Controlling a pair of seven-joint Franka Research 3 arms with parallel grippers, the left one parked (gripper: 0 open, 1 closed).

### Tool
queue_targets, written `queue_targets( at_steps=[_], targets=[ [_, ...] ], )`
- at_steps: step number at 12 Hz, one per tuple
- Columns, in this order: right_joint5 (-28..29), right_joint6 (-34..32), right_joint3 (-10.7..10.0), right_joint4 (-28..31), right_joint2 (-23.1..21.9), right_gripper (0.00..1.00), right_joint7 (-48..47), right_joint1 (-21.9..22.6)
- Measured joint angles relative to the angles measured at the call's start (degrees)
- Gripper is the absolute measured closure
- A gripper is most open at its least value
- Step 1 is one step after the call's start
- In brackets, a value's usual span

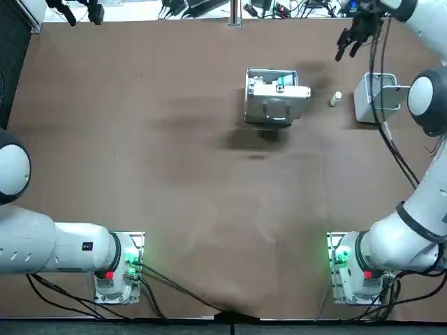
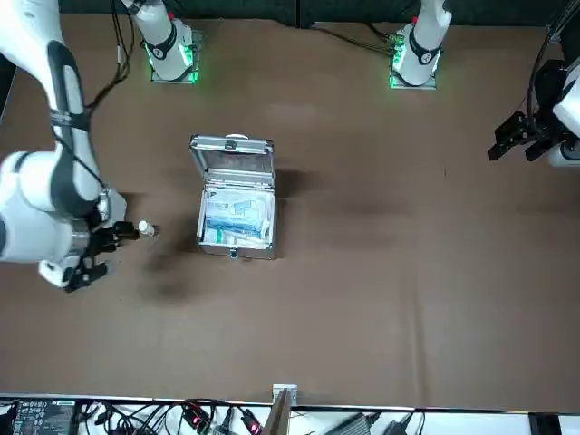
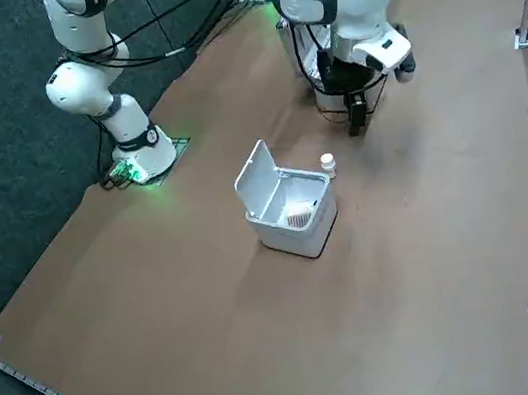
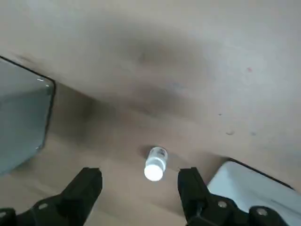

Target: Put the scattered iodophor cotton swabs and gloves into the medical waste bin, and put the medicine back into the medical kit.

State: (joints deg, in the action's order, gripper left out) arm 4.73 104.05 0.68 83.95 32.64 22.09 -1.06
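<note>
Bottle of medicine (image 1: 336, 98), small, light, rigid, probably slick, upright at 3 o'clock from medical kit (image 1: 276, 98), 9 o'clock from waste bin (image 1: 363, 98); right gripper (image 1: 347, 50) poised at 1 o'clock, fingers (image 4: 89, 186) apart; best pinched mid-body, under cap.

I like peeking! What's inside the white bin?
The white plastic flip-lid bin holds a flat pack of cotton swabs; anything beneath is hidden. The right tool hovers open near a small white bottle.
</note>
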Motion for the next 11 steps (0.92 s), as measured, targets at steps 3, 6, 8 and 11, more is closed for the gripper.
queue_targets(
  at_steps=[3, 6, 8, 11],
  targets=[
    [-0.9, 12.2, -0.1, 10.1, -1.6, 0.00, -4.2, 0.9],
    [-1.2, 23.3, -0.4, 21.2, -4.1, 0.00, -6.3, 0.9],
    [-1.2, 27.6, -0.8, 26.3, -5.7, 0.01, -6.4, 0.8],
    [-1.2, 28.7, -0.9, 29.5, -7.2, 0.14, -6.4, 0.4]
  ],
)
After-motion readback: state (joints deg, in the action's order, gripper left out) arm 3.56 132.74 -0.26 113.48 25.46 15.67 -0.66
